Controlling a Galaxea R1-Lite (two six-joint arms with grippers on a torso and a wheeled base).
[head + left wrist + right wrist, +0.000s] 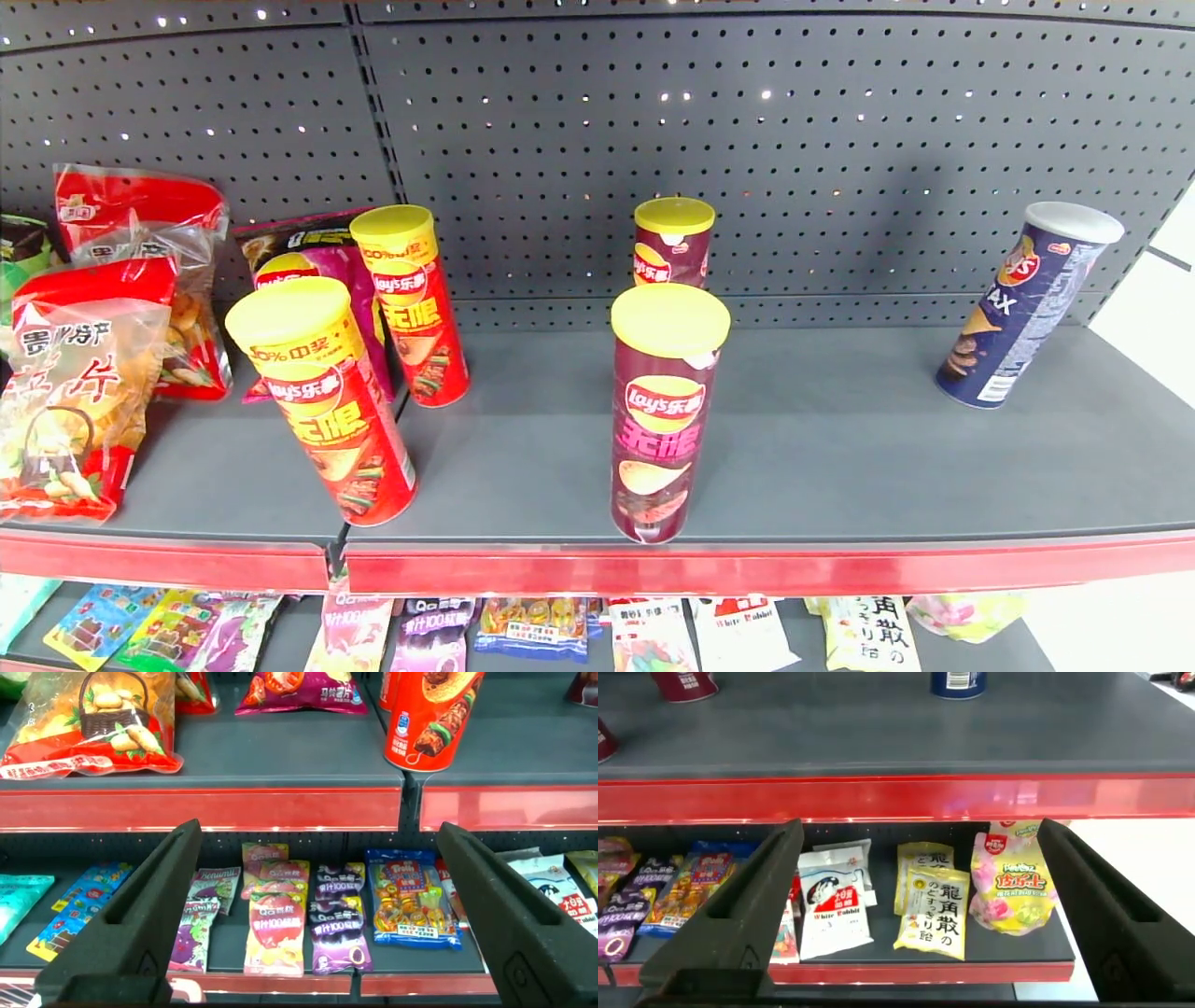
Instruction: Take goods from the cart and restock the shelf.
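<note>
Head view gives us the stock: the grey metal shelf with a red front lip (840, 448) carries a red cardboard tube with a yellow lid (322, 401) near the lip and a second red tube (415, 308) behind it. A maroon tube with a yellow lid (663, 420) stands at the front, another maroon tube (672, 243) stands by the pegboard back (794, 140), and a dark blue tube with a white lid (1022, 308) is well apart on the right. All stand on end. Clear plastic snack bags (79, 392) crowd the left end.

Down low, the left tool (318, 829) hangs before the shelf's lip, fingers spread wide with nothing between them. The right tool (920, 826) is the same, spread and empty, facing the flat sweet packets (934, 910) on the lower shelf.

With both tools empty, I'd judge the fetch from the cart comes next. To do it well, grip a tube round its middle and keep it upright. Aim for the bare stretch between the maroon pair and the blue tube, and set it down behind the lip, clear of neighbours, since these tall tubes look easy to tip.

Hard to make out: the bags are cut off at the left edge, the front red tube loses its top in the left wrist view — and which item goes up next I can't tell.
</note>
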